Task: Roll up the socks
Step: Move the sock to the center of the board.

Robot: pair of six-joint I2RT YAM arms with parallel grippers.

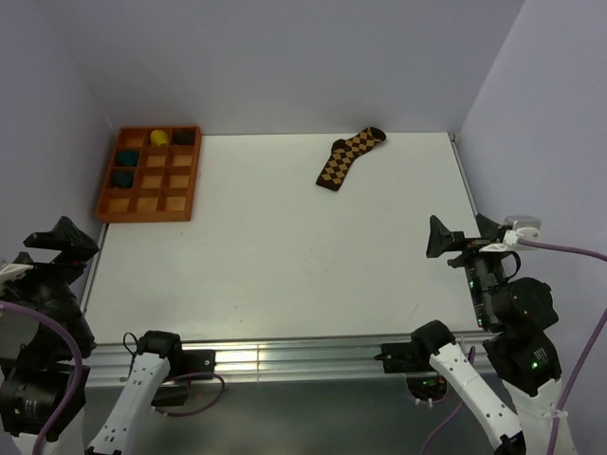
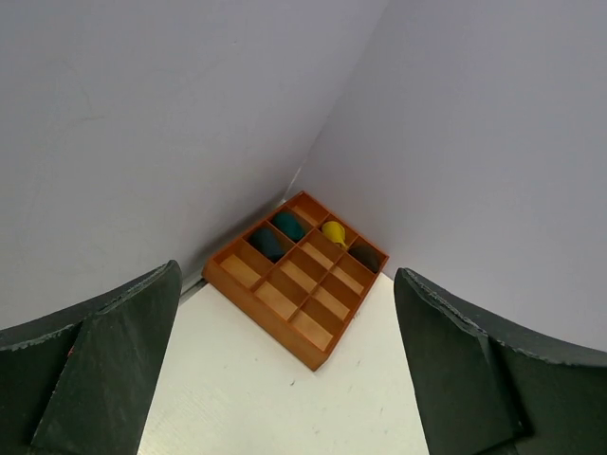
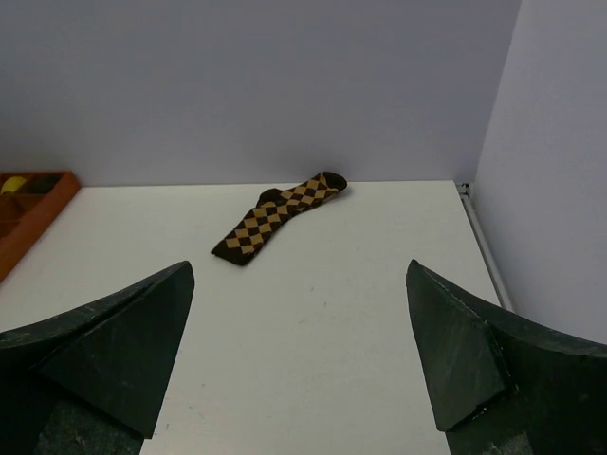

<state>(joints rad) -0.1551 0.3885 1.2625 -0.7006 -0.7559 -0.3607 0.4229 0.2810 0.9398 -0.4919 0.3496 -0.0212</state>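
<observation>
A brown and orange diamond-patterned sock point(image 1: 348, 156) lies flat at the far side of the white table, right of the middle; it also shows in the right wrist view point(image 3: 278, 217). My right gripper point(image 1: 467, 237) is open and empty at the table's right edge, well short of the sock. In its own view the gripper point(image 3: 301, 365) hangs above bare table. My left gripper point(image 1: 59, 245) is open and empty at the left edge. In its own view the gripper point(image 2: 285, 370) faces the tray.
An orange wooden tray point(image 1: 149, 174) with several compartments stands at the far left; it also shows in the left wrist view point(image 2: 297, 275). It holds two teal rolled socks point(image 1: 125, 167), a yellow one point(image 1: 159, 138) and a dark one point(image 1: 183, 136). Walls close in the table on three sides.
</observation>
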